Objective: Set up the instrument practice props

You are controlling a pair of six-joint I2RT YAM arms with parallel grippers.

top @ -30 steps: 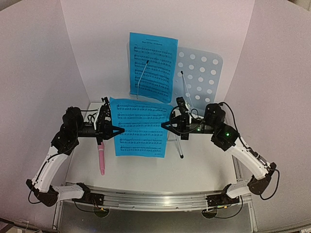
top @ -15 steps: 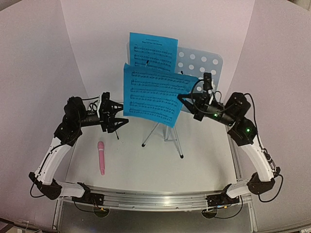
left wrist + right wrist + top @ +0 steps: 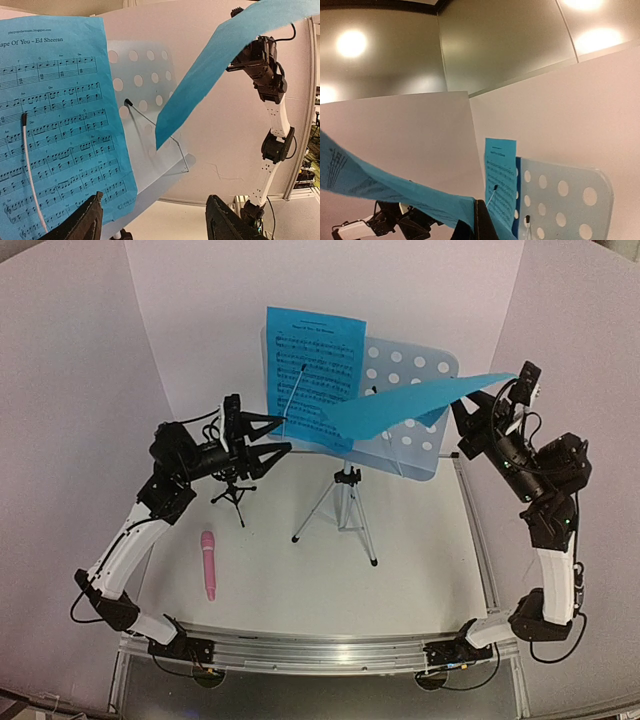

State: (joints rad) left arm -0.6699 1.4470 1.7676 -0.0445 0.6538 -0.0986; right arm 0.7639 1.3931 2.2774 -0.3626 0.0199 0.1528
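The pale-blue perforated music-stand desk (image 3: 415, 390) stands on silver tripod legs (image 3: 345, 508) mid-table. One blue sheet-music page (image 3: 312, 370) leans on its left half under a white wire holder. My right gripper (image 3: 505, 385) is shut on a second blue page (image 3: 410, 405), held in the air across the desk's right half, nearly edge-on. In the right wrist view that page (image 3: 380, 190) droops left from the shut gripper (image 3: 480, 215). My left gripper (image 3: 280, 435) is open and empty, facing the desk (image 3: 145, 100). Below it stands the black tripod mic mount (image 3: 233, 495). The pink microphone (image 3: 208, 563) lies on the table.
White backdrop panels close in the back and both sides. The white table board (image 3: 430, 570) ends at an aluminium rail (image 3: 320, 648) along the near edge, where both arm bases sit.
The left gripper let go of the second page, then rose toward the stand. The right gripper carried that page up and to the right, from low in front to across the desk.
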